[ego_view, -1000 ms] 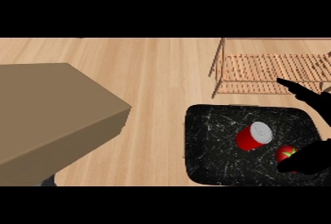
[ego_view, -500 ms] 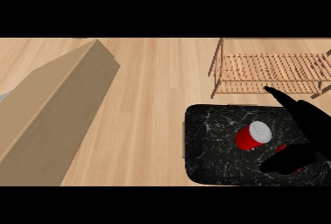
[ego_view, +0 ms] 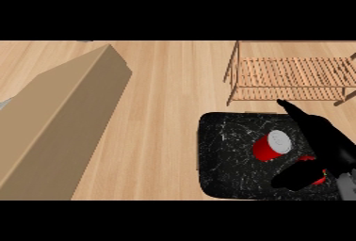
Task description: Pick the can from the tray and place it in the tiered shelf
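A red can (ego_view: 270, 146) with a silver top stands upright on the black marbled tray (ego_view: 226, 160) at the lower right. My right hand (ego_view: 325, 141) is over the tray's right side, just right of the can. Its fingers (ego_view: 290, 110) stretch straight toward the upper left, past the can's far side. The thumb (ego_view: 293, 176) sticks out below the can, so the can sits in the gap between them; I cannot tell if they touch it. The hand is open. The wooden tiered shelf (ego_view: 292, 77) stands beyond the tray. My left hand does not show.
A large tan block (ego_view: 62, 122) fills the left side, slanting from the lower left up toward the middle. A small red object (ego_view: 319, 179) lies on the tray, mostly hidden under my right hand. Bare wooden counter (ego_view: 170, 117) lies between the block and the tray.
My right hand has moved left over the tray, closer to the can, and now covers most of the small red object. The tan block looks narrower and more slanted.
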Robot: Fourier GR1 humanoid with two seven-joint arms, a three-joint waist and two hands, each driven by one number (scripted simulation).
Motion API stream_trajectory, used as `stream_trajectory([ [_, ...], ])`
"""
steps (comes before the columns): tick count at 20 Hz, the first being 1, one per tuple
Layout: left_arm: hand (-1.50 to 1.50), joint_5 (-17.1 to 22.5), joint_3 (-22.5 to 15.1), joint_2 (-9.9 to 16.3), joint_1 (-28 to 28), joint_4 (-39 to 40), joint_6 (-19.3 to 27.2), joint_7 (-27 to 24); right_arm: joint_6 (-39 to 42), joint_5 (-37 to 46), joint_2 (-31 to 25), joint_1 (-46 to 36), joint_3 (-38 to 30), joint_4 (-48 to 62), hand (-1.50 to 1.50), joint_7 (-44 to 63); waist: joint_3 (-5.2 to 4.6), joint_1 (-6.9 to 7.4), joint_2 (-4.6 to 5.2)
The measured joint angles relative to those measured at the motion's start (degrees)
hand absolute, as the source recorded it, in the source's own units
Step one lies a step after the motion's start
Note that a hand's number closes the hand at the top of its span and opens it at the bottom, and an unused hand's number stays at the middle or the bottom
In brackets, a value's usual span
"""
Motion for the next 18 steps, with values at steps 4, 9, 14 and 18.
stream_trajectory([
  [4, 0.00, -1.1, 0.1, -1.2, -0.7, 0.7, 0.3, 0.2, 0.8, 3.1, 1.2, -0.8, -0.7, 3.4, -1.50, -0.7, 0.03, 0.06, 0.03],
  [9, 0.00, -1.5, 1.1, -1.4, -0.6, 1.1, -0.8, -0.2, 0.7, 8.9, 3.3, 1.1, 0.1, 5.8, -1.50, -2.8, 0.08, 0.01, -0.03],
  [14, 0.00, -1.9, 1.8, -2.0, -0.2, 0.3, -1.4, -0.5, -1.4, 13.5, 7.4, 1.1, 0.1, 10.4, -1.50, -7.1, 0.01, 0.06, 0.05],
  [18, 0.00, -2.5, 2.6, -2.1, -0.6, 1.2, -2.2, -0.7, -2.2, 16.1, 10.5, 0.0, -0.3, 14.4, -1.50, -10.3, 0.02, 0.10, 0.04],
])
